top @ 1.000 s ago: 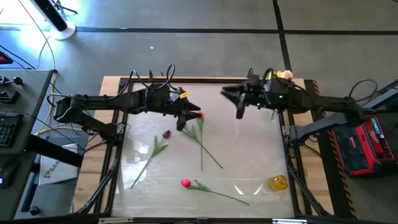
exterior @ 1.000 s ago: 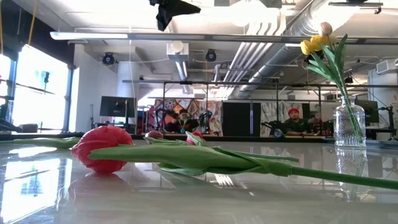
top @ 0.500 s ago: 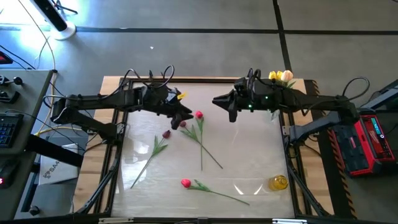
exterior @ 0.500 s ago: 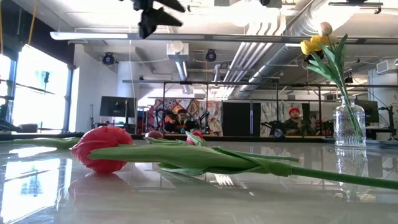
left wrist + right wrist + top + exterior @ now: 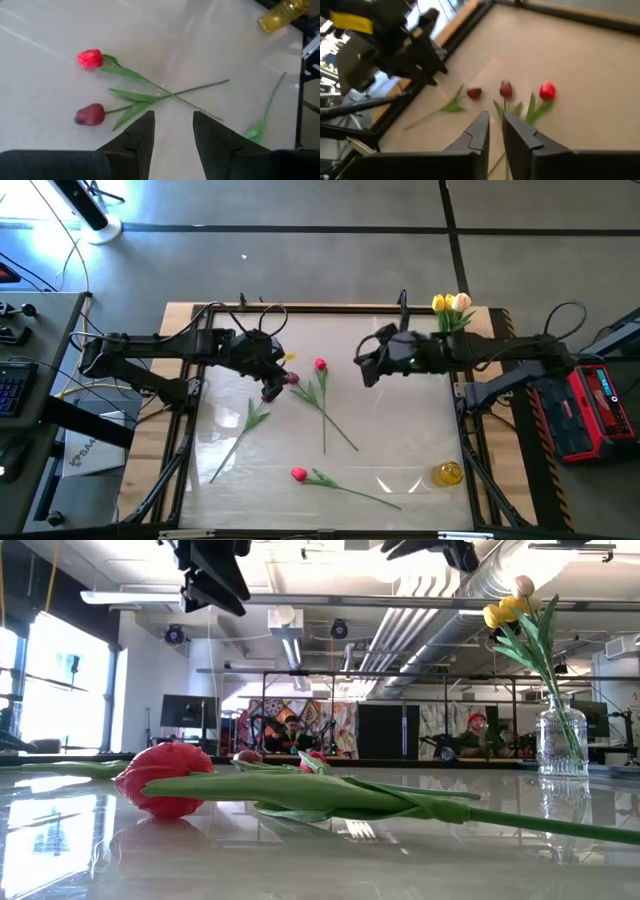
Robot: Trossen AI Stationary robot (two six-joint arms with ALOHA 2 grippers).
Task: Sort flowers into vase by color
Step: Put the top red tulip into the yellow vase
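Both arms had shifted lower above the glossy bench (image 5: 400, 430). Left pincer (image 5: 272, 388), fingers apart and empty, hung over the maroon tulip (image 5: 291, 379). Right pincer (image 5: 364, 370), narrowly parted and empty, hung well left of the ribbed glass vase (image 5: 561, 742) holding yellow tulips (image 5: 450, 304).

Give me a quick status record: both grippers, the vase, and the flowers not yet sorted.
left gripper: open, empty, above the loose tulips left of the table's middle
right gripper: in the air over the table's back half, nothing in it
vase: upright, back right corner, holds yellow and peach tulips
loose flowers: four lying flat, including red tulip, maroon tulip, pink-red tulip near the front
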